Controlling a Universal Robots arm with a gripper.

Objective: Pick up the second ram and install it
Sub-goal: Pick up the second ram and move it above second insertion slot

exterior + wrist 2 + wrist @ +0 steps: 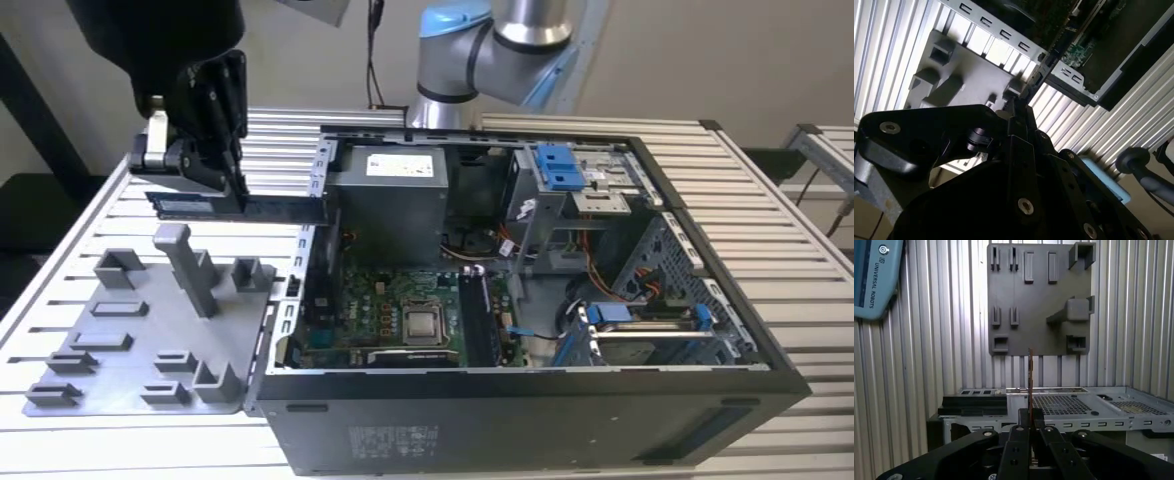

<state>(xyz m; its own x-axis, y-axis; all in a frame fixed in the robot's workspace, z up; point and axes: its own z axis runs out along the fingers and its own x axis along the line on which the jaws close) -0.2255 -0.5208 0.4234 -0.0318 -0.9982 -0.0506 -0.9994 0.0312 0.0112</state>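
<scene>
I see a matt grey plastic tray (1039,315) on the ribbed, bright metal table (929,365), a dark matt sheet-metal computer case (534,425), a matt black gripper (1030,414), and the second ram (1030,371), a dull dark board.

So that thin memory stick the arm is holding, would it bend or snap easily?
Probably stiff: the memory stick juts straight out from the gripper without drooping. Likely light, since a narrow pinch carries it. Edge-on in the first wrist view it looks very thin, so twisting might crack it.
</scene>
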